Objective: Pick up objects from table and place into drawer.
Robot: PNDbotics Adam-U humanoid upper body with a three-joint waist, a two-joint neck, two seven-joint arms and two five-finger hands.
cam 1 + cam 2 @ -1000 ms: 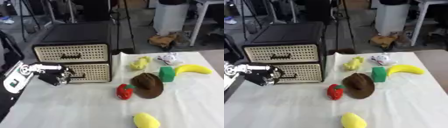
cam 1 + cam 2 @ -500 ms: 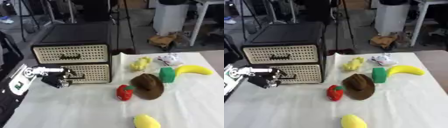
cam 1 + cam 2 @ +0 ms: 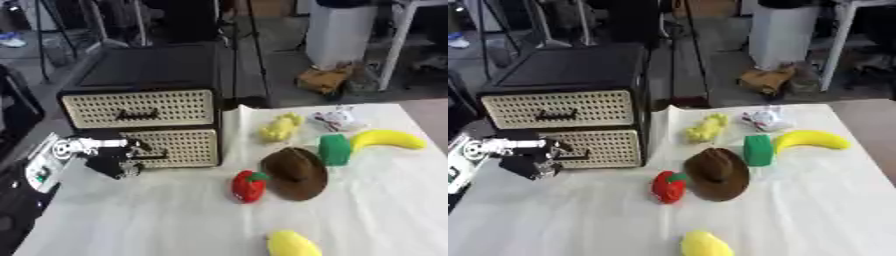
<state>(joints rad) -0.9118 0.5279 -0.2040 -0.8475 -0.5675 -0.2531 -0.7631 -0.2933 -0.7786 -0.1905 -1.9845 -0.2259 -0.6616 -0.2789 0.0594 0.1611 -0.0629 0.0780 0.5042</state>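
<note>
— Left hand low at the left of the table, right up against the front of the lower drawer. Fingers curled at the dark handle; hooked round it or only touching, impossible to tell. No right hand anywhere in view.

— Drawers both shut, then?

— Looks so. Upper drawer flush too. Nothing put away yet, by the look of it.

— And the things to go in?

— All out on the white cloth, to the right of the cabinet. Red pepper touching the brown hat; green block just beside the hat's far edge; banana right of the block. Yellow toy near the cabinet's corner, a white crumpled thing behind, a lemon at the near edge.

— Risks from here?

— Probably a slip off the thin handle if the curl sits shallow. Could also drag the whole cabinet forward instead of sliding the drawer, with nothing bracing it. Cloth bunching under the cabinet's foot, possibly.

— Lie of the banana?

— Long axis roughly left to right, bowed upward, one tip toward the green block, the other toward the table's right edge. Handle of the drawer likewise level, running across the front.
</note>
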